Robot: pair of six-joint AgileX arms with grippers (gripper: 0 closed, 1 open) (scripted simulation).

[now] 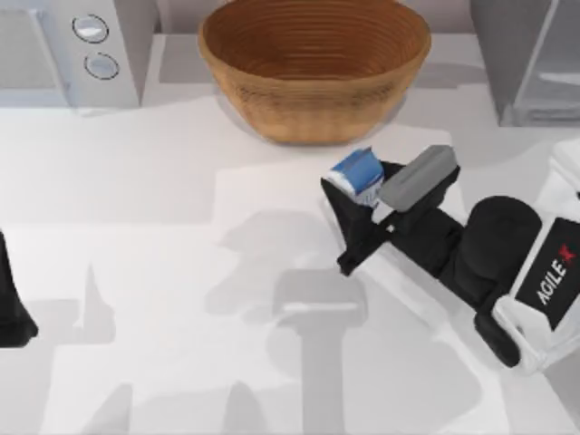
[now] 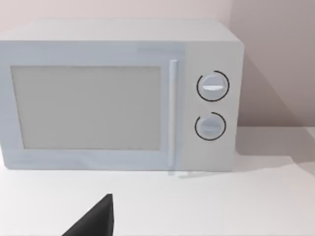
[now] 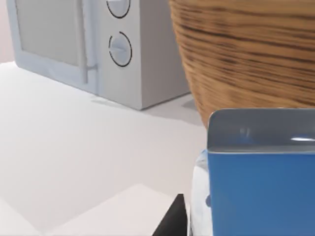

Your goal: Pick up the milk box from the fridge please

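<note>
Step in hand: the milk box [image 1: 358, 175] is judged to be already out of the fridge [image 1: 535, 63] and carried over the desk [image 1: 136, 181]; what is left is to keep it held securely.

Right tool: the right tool [image 1: 355, 201] is seen in the top view right of centre, just in front of the woven basket [image 1: 313, 63], and is clenched on the milk box, which sits between its dark fingers.

Milk box: the blue-and-white carton is seen tilted in the top view, apart from the basket's near wall; in the right wrist view its blue face [image 3: 261, 191] is close to the camera, with the basket [image 3: 246, 49] looming behind.

Fridge: the grey cabinet with its pale panel is seen at the far right corner, well apart from the carton.

Grip advice: the squeeze is best kept even, since a small carton is likely to dent or twist if it is pinched harder on one edge.

Path advice: any further move is best made slowly and away from the basket rim, so that the carton is not knocked.

Risk: a slip is judged possible because the carton is held at an angle.

Left tool: the left tool [image 1: 14, 313] is parked at the desk's left edge, facing the microwave [image 2: 123, 93]; whether it is released or clenched cannot be told.
</note>
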